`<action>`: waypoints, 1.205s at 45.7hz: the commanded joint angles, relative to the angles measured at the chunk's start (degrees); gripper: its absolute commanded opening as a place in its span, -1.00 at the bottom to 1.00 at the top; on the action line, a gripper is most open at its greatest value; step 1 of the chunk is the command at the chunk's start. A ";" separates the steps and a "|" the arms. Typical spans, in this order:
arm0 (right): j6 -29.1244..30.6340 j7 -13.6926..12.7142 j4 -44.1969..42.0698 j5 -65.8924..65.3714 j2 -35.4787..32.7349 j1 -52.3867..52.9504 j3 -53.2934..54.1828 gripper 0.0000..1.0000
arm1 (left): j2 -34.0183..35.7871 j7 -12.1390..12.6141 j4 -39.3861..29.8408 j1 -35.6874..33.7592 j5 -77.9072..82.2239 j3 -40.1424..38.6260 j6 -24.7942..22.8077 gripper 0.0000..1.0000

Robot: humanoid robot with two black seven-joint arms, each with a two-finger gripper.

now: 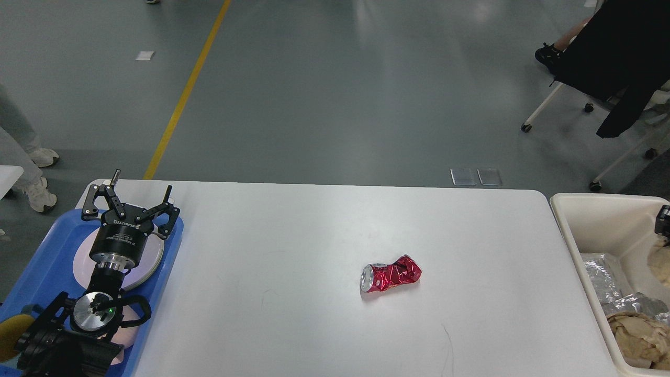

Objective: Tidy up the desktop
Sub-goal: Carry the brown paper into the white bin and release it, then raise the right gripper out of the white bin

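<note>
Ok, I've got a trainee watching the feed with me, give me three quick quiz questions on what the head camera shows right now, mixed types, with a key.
1. True or false: the crushed red can lies in the cream-white bin.
2. Multiple choice: the left gripper hovers over A) the bin, B) the blue tray, C) the middle of the desktop.
3. Fill in: the left gripper's fingers are ____.

Key:
1. False; the can lies on the desktop, apart from the bin.
2. B; it is above the grey plate on the tray.
3. Open, holding nothing.

The right gripper shows only as a dark sliver at the frame edge over the bin, so I left it out.
</note>
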 commanded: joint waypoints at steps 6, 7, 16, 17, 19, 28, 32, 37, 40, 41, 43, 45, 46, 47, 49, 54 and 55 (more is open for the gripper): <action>-20.30 -0.17 -13.11 0.22 9.89 -23.42 6.53 -1.00 | 0.01 0.04 -0.01 -0.09 0.00 0.08 0.00 0.93; -21.79 -0.17 -14.52 0.31 11.03 -25.44 6.53 -1.00 | 0.01 0.04 -0.01 -0.01 0.00 0.00 0.00 0.94; -29.54 -1.14 -26.30 0.67 18.34 -38.20 6.79 -1.00 | 0.01 0.04 -0.01 -0.09 0.00 0.00 0.00 0.94; -29.89 -1.23 -26.83 0.58 18.78 -39.17 6.79 -1.00 | 0.01 0.04 -0.01 -0.09 0.00 0.00 0.00 0.94; -30.59 -1.23 -27.27 0.58 19.31 -40.75 6.79 -1.00 | 0.01 0.04 -0.01 -0.09 0.00 0.00 0.00 0.93; -32.27 -1.23 -27.36 0.67 19.40 -42.25 7.84 -1.00 | 0.01 -0.04 -0.01 -0.09 0.00 0.00 0.00 0.93; -32.27 -1.23 -27.36 0.58 19.48 -42.87 7.93 -1.00 | 0.01 0.04 -0.01 -0.09 0.00 0.00 0.00 0.94; -32.27 -1.23 -27.27 0.49 19.48 -43.13 7.93 -1.00 | 0.01 -0.04 -0.01 -0.09 0.00 0.00 0.00 0.93; -32.27 -1.32 -27.27 0.49 19.66 -43.66 8.02 -1.00 | 0.01 0.04 -0.01 -0.01 0.00 0.00 0.00 0.94; -32.27 -1.40 -27.27 0.58 19.66 -43.83 8.02 -1.00 | 0.01 0.04 -0.01 -0.09 0.00 0.00 0.00 0.94; -32.27 -1.40 -27.27 0.58 19.75 -44.10 8.02 -1.00 | 0.01 0.04 -0.01 -0.09 0.00 0.00 0.00 0.93; -32.36 -1.40 -27.27 0.67 19.83 -44.27 8.11 -1.00 | 0.01 0.04 -0.01 -0.09 0.00 0.00 0.00 0.94; -32.36 -1.40 -27.27 0.67 19.84 -44.27 8.20 -1.00 | 0.01 -0.04 -0.01 -0.09 0.00 0.00 0.00 0.93; -32.36 -1.40 -27.27 0.67 19.75 -44.27 8.46 -1.00 | 0.01 0.04 -0.01 -0.09 0.00 0.00 0.00 0.94; -32.44 -1.32 -27.27 0.67 19.40 -44.27 9.34 -1.00 | 0.01 0.04 -0.01 -0.09 0.00 0.00 0.00 0.94; -34.54 -0.97 -27.36 0.75 18.96 -44.45 13.02 0.30 | 0.01 0.04 -0.01 -0.09 0.00 0.00 0.00 0.93; -35.51 -0.96 -27.36 0.75 18.70 -44.54 13.81 0.48 | 0.01 0.04 -0.01 -0.09 0.00 0.00 0.00 0.93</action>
